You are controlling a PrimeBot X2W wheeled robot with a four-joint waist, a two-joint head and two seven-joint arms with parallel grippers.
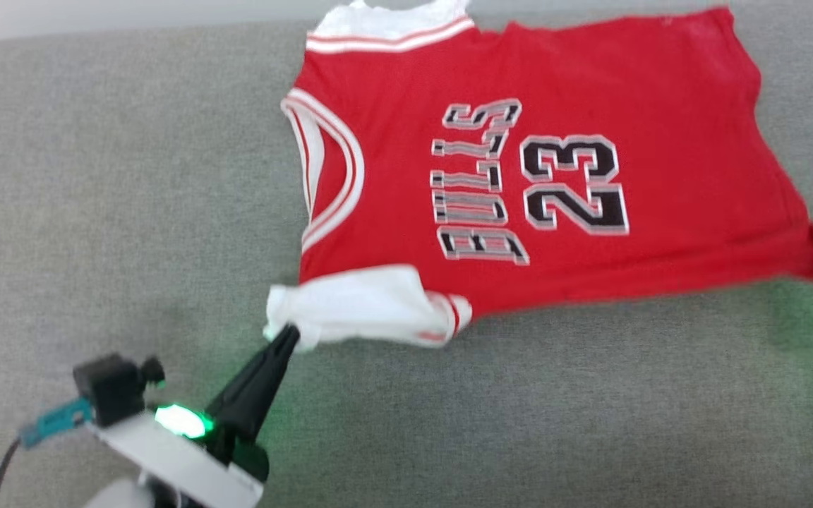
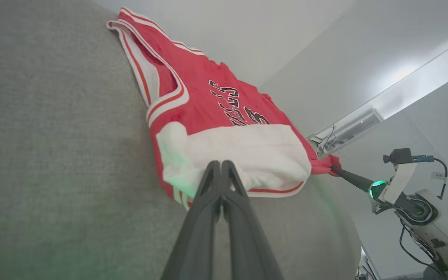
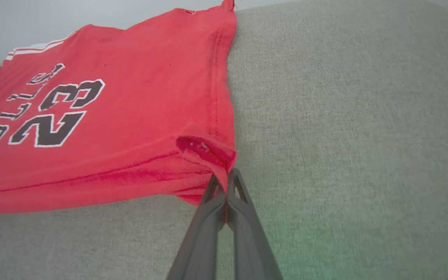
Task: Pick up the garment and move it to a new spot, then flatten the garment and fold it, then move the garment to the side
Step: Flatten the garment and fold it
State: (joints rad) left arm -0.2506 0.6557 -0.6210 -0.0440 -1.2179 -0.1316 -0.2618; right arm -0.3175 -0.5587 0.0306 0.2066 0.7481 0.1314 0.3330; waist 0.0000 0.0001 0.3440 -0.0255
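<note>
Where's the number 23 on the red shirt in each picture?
Head view: number 23 right of centre.
Left wrist view: number 23 near centre, above the white sleeve.
Right wrist view: number 23 at left.
Shared landmark: shirt corner pinched by the right gripper.

The bench [image 1: 96, 176] is covered in grey woven cloth. It looks soft, and its edge curves down in the left wrist view. A faint green glow [image 1: 322, 416] lies on the cloth. Behind the bench is a plain pale wall [image 2: 286, 35]. Some thin wires [image 2: 327, 136] hang near it.
</note>
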